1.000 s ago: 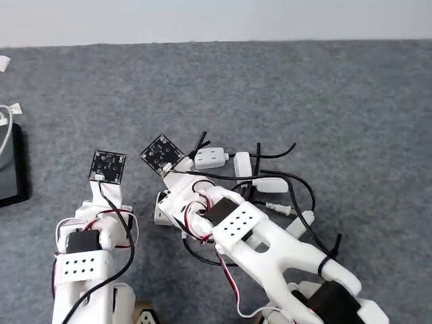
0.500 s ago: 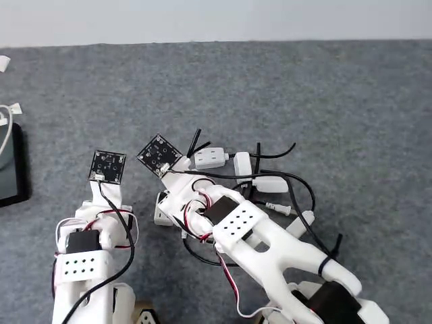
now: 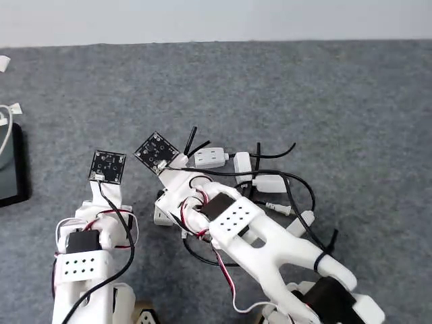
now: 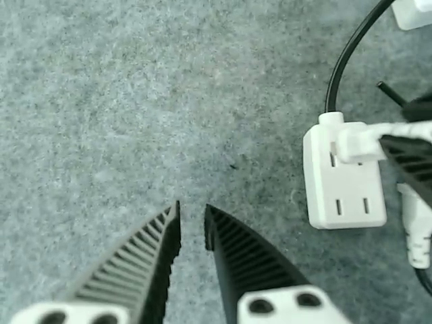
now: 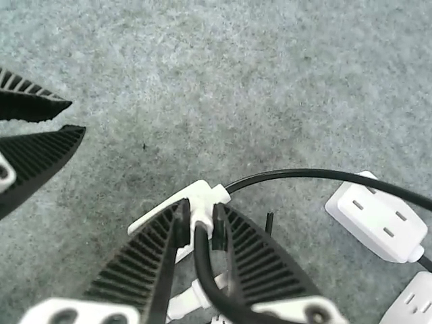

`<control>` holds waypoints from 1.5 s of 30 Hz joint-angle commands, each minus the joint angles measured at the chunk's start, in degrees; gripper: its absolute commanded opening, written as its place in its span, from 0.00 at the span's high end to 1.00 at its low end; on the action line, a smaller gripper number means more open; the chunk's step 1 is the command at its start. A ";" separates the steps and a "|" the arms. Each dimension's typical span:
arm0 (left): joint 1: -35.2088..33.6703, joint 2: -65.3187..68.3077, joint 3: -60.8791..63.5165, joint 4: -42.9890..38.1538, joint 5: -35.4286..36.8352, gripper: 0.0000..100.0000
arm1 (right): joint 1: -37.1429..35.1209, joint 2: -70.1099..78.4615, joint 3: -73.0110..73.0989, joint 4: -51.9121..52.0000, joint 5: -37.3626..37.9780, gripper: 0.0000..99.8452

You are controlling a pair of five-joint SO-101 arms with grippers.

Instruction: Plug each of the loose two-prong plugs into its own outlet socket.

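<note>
Plug [image 5: 206, 192] w/ black cord is pinched in right claw [image 5: 200, 210], pressed at a socket of the white outlet block [image 4: 344, 192]; can't tell if fully seated. Left claw [image 4: 192, 226] hovers nearby over grey worktop [image 3: 337, 101], narrow gap, holding nothing. Further out, second outlet block [image 3: 209, 157] & another plug [image 3: 275, 206] lie among tangled cords, unplugged. Prob. first insertion in hand, rest to do.

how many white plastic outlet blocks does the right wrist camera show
3 outlet blocks: one at the right gripper, which grips a white plug; a second and third by the black cable. Others may be hidden.
</note>
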 commanded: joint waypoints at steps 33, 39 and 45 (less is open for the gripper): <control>-0.18 -0.62 -1.01 -2.81 0.35 0.99 | -1.10 -3.12 -2.64 6.55 -0.18 0.99; -0.26 -0.62 -1.01 -2.81 0.35 0.99 | -1.10 -2.59 -2.64 6.55 -0.18 0.99; -0.26 -0.62 -1.01 -2.81 0.35 0.99 | -1.19 0.57 -2.90 6.46 -0.18 0.99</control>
